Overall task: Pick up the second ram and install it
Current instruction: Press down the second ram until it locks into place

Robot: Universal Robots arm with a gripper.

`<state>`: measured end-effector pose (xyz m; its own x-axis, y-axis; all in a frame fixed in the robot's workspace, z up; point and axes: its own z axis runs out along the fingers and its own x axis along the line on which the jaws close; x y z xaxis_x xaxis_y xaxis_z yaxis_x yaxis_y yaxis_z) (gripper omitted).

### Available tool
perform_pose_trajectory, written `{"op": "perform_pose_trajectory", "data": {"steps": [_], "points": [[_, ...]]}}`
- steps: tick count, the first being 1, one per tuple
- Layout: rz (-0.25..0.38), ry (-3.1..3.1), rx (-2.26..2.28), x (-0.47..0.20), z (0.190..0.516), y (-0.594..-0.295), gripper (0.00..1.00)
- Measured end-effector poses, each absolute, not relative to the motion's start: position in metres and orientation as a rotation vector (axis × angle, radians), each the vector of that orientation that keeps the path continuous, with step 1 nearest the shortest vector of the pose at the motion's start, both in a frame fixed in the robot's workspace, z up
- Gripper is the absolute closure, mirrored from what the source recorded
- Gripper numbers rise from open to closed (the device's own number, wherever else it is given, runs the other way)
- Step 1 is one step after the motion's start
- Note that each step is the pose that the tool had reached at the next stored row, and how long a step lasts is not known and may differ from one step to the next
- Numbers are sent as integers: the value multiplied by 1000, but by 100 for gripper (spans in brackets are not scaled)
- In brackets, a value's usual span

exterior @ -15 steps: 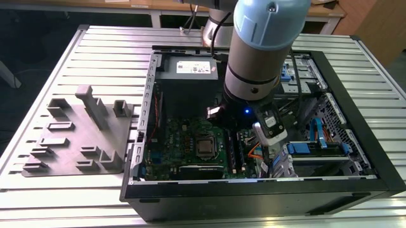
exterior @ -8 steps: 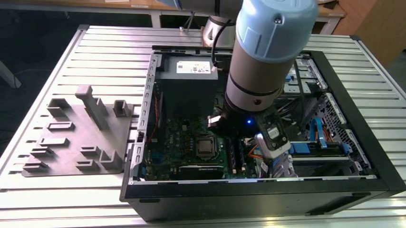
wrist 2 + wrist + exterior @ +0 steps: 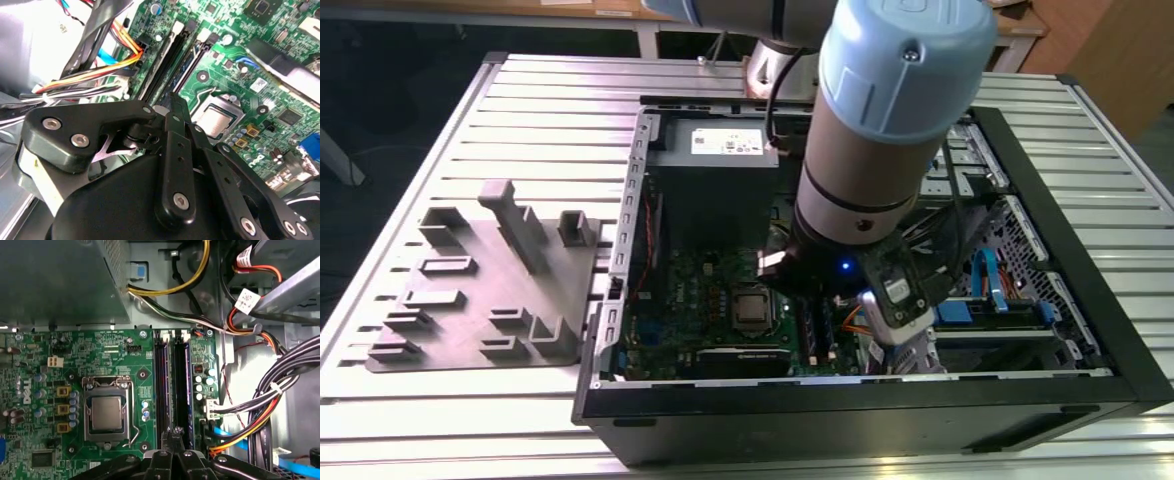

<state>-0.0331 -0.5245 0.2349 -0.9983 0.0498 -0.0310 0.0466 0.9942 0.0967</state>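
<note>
The gripper [image 3: 171,434], fingers pressed together, hangs upright inside the open computer case [image 3: 1067,390] just over the motherboard's [image 3: 135,365] black slots [image 3: 172,385], cables [image 3: 265,400] crowding alongside.

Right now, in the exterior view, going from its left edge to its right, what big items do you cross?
Grey plastic fixture plate with upright blocks → green motherboard with square metal processor socket → pale blue and silver robot arm over the board → blue cables beside the black case's far wall.
</note>
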Motion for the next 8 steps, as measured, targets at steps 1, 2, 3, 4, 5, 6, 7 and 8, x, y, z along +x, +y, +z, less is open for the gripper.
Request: {"op": "perform_pose_trajectory", "data": {"steps": [1,2,3,4,5,6,7,8], "points": [[149,3104,75,-33,235,-525,93],[149,3104,75,-33,235,-526,93],[149,3104,75,-33,235,-528,93],[149,3104,75,-33,235,-529,93],[149,3104,76,-33,235,-530,93],[149,3105,76,-33,235,-532,93],[149,3105,76,-33,235,-533,93],[148,3105,76,-33,235,-534,93]]}}
